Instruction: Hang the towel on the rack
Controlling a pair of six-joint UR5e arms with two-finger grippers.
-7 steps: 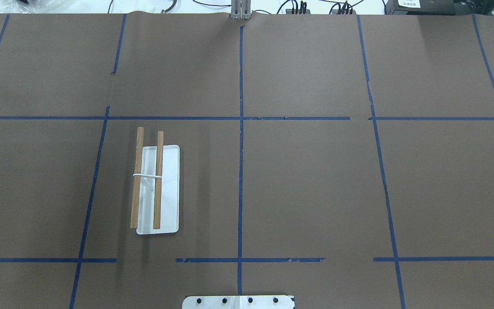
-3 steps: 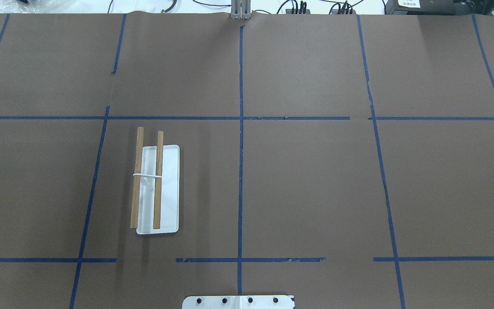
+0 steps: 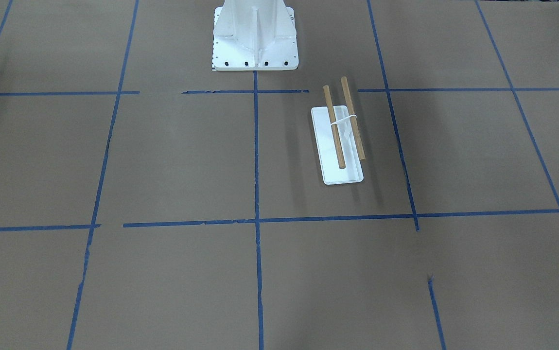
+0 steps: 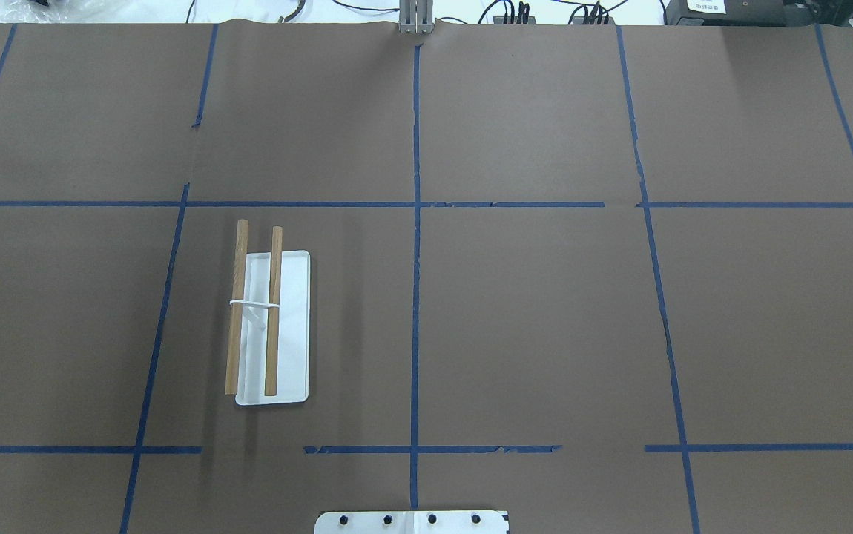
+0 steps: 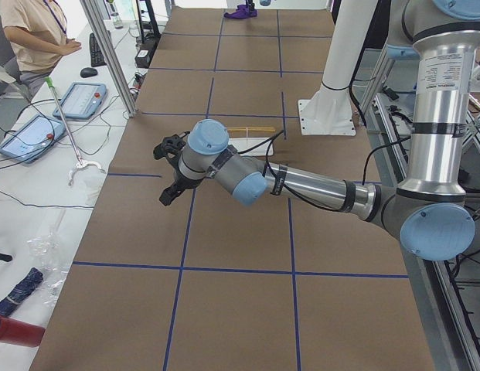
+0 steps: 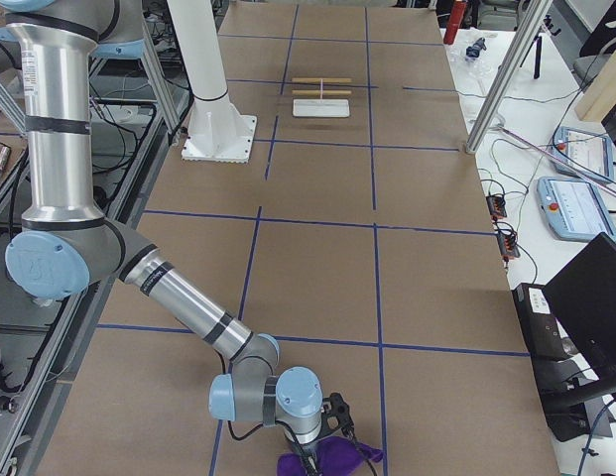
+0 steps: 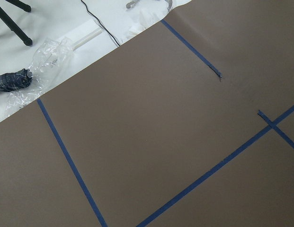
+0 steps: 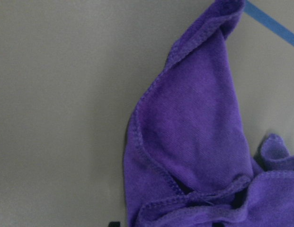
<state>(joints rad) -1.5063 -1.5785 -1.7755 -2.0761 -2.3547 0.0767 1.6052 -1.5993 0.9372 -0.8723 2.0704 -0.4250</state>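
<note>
The rack [image 4: 271, 326] is a white flat base with two parallel wooden rods joined by a white bracket. It stands on the robot's left half of the table and also shows in the front view [image 3: 339, 141] and, far off, in the right side view [image 6: 320, 94]. The purple towel [image 8: 194, 142] lies crumpled on the table's right end [image 6: 327, 459]. My right gripper [image 6: 339, 421] hangs just over it; it is partly open. My left gripper [image 5: 162, 174] hovers above bare table beyond the rack; it is fully open.
The white bolted pedestal [image 3: 255, 34] stands at the robot's edge of the table [image 6: 218, 119]. Blue tape lines cross the brown table cover. A crumpled plastic bag [image 7: 42, 56] lies off the table's far side, near the left end. An operator [image 5: 35, 35] stands by the far side.
</note>
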